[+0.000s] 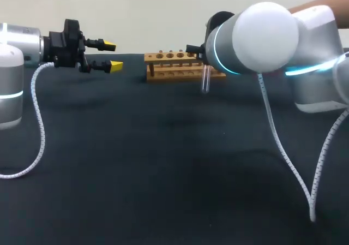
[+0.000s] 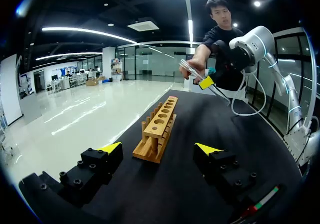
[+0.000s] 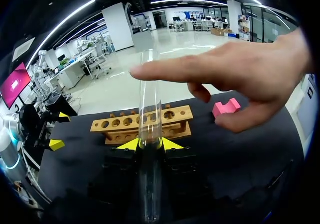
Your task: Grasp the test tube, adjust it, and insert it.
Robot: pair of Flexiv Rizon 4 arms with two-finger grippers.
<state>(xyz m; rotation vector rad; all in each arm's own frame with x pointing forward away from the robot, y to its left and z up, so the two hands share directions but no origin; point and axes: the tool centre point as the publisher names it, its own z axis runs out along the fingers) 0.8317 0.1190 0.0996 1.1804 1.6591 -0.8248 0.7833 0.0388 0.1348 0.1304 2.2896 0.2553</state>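
1. My R gripper (image 3: 150,145) was clamped on the test tube (image 3: 149,99). A person's hand (image 3: 250,79) had a finger on the tube's upper part.
2. My L gripper (image 1: 112,56), upper left of frame, was spread wide in the air.
3. Tube hung in front of the wooden rack (image 1: 174,66), upper middle, by its right end.

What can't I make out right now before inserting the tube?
Head view: the right arm hides the right gripper and the rack's right part; only the tube's lower end shows.
Right wrist view: a hand crosses the tube's top; contact unclear.
Left wrist view: tube and hand overlap, too small to separate.
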